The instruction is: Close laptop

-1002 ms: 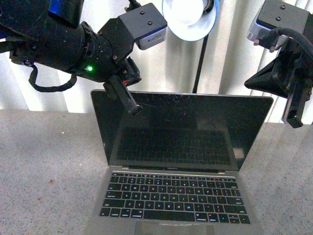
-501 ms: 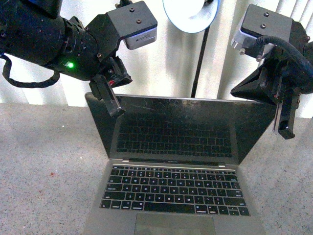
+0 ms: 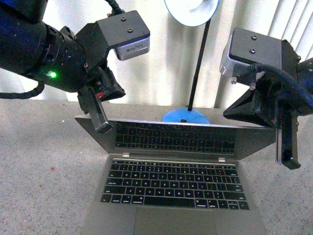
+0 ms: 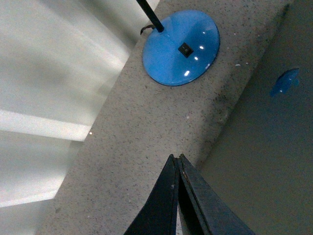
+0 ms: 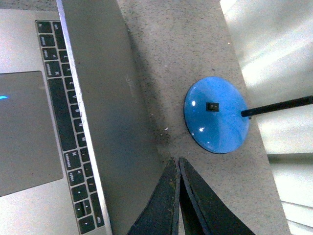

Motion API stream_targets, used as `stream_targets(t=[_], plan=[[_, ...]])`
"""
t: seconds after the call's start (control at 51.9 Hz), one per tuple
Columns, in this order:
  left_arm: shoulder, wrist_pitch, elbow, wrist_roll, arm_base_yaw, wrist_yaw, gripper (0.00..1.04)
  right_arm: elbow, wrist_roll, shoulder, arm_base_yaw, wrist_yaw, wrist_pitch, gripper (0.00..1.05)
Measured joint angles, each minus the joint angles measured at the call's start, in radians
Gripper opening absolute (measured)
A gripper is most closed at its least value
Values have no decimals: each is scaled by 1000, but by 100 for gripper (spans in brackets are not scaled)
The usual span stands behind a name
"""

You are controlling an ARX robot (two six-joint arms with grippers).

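The laptop (image 3: pixel 171 196) lies mid-table (image 3: pixel 39 161), its lid (image 3: pixel 176 139) leaning low over the keys. We judge it stiff, with a fragile screen, so push on the lid's top corners. The left gripper (image 3: pixel 101 125) and the right gripper (image 3: pixel 288 159) are both pinched together, empty. Whether they touch the lid is hidden, and the laptop's front edge is cut off.
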Motion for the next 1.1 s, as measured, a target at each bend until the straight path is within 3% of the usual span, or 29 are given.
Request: stream_targets(t=[1.099], plan=[[2,126,-207,-90,-24,34,4,-111,-40,26,29,6,27,3]])
